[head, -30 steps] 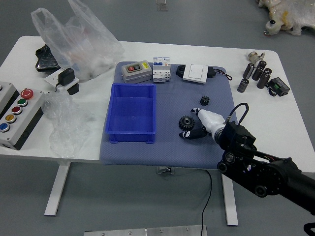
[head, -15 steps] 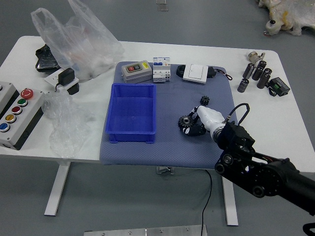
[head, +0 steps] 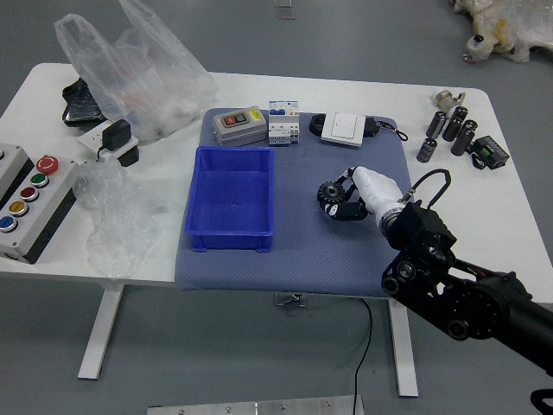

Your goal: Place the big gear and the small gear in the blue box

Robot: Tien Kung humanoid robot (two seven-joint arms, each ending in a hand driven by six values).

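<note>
We see the white table spread widest, and on it the blue-grey mat, whose middle we take as our clock centre. The plastic bag slumps at ten o'clock. The black right arm reaches in from four o'clock. At nine o'clock on the mat sits the blue box, open side up, and further out along that same hour we find the crumpled clear plastic and then the button panel.

Next in size comes our right hand, toward three o'clock, its white back uppermost and its black fingers bent toward the box. We have it drawn in narrow, with the big gear caught at the fingertips. That puts the gear at three o'clock from the box, well apart from its wall; whether it touches the mat, we cannot tell.

Smaller still, the grey switch box lies at eleven o'clock, the white square module at one, and the white terminal blocks at twelve. Several dark cylinders gather at two. The small gear is hidden from us, so we cannot give its place.
</note>
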